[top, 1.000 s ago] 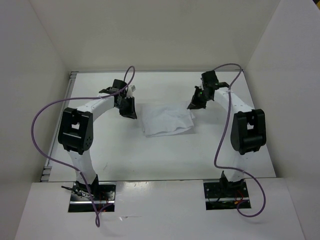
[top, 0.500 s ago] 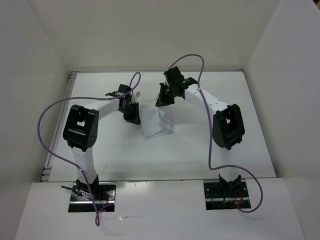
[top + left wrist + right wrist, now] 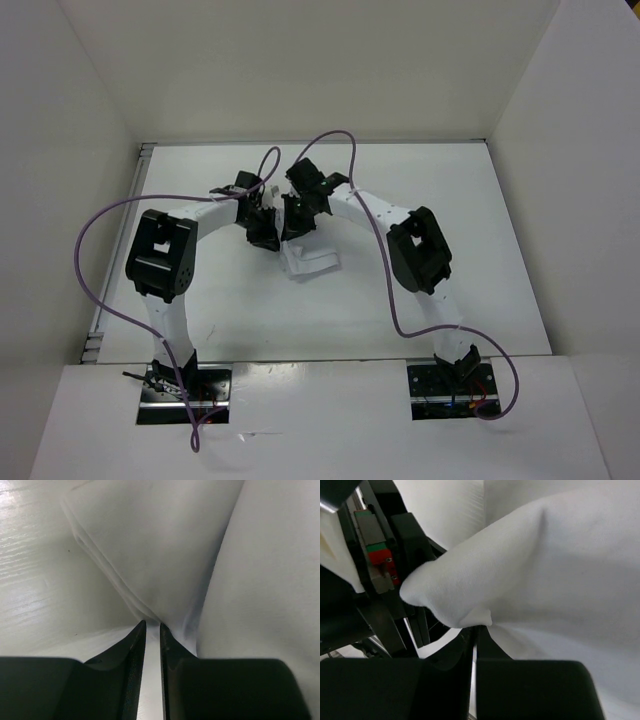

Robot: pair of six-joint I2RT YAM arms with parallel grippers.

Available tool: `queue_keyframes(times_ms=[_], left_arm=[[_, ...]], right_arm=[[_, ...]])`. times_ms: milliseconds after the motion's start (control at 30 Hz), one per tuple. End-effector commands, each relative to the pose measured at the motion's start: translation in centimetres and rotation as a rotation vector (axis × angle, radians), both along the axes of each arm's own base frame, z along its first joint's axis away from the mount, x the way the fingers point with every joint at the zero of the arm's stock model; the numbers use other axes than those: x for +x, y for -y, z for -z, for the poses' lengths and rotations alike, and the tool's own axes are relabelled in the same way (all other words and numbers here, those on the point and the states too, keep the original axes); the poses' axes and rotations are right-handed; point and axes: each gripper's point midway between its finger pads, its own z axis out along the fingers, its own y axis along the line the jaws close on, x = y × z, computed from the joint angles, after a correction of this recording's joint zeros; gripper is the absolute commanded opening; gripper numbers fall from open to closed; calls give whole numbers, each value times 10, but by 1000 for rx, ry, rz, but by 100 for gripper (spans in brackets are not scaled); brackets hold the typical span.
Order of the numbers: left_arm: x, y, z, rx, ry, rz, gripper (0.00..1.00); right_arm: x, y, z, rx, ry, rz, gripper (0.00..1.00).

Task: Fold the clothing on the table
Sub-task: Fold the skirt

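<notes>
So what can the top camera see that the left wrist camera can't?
Only the top camera shows the left arm, the right arm, their purple cables and the walls. Only the left wrist camera shows the left gripper up close, pinching a fold. Both show the white cloth on the table.
</notes>
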Motion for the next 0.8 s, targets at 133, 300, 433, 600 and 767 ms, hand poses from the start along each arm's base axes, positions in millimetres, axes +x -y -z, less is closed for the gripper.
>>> queue_keyframes(times_ms=[133, 300, 433, 600, 767], left_arm=[[7, -5, -29, -24, 47, -13, 24], [22, -51, -111, 93, 227, -89, 29], [21, -50, -177, 28, 367, -80, 29], [22, -1, -193, -165, 408, 65, 19], [51, 24, -169, -282, 357, 88, 15]], right_arm=[[-4, -15, 0, 55, -47, -48, 30], [-10, -21, -44, 140, -9, -92, 37], [-19, -1, -119, 198, 123, -77, 37], [-19, 49, -114, 203, 109, 34, 23], [-18, 50, -74, 199, 22, 31, 7]])
